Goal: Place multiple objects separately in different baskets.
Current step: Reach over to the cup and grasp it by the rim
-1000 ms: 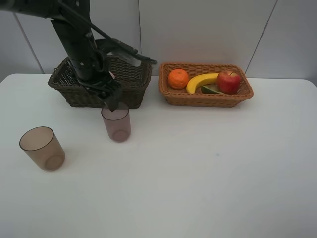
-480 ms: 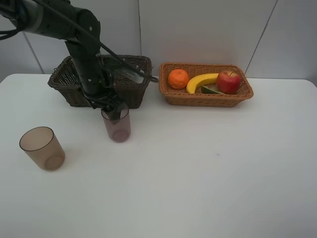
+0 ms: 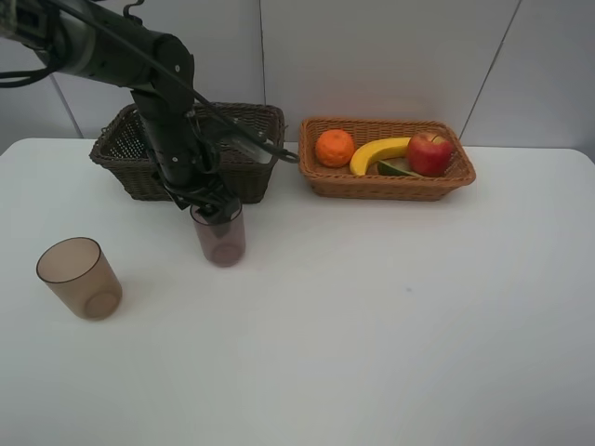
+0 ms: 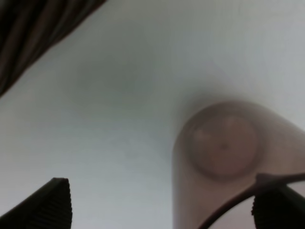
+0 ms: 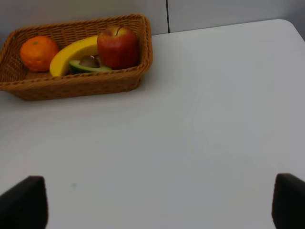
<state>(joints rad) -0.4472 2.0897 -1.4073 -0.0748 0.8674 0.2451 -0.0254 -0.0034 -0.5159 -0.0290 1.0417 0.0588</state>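
High view, left gripper: sat at the rim of the cup, which stood upright on the worktop just in front of the dark basket.
High view, rest: second cup stood well apart, toward the left edge. Orange, banana, apple and avocado half lay in the light basket.
Left wrist view: fingers were spread wide, straddling one wall of the cup. One finger looked to be inside the rim, the other outside. Nothing clamped yet.
Right wrist view, right gripper: fingers were apart and empty, over the worktop near the light basket.
Handling: thin plastic cup, so probably light, slick and a bit flexible. Best hold looked like a gentle pinch on the wall just below the rim, kept upright.
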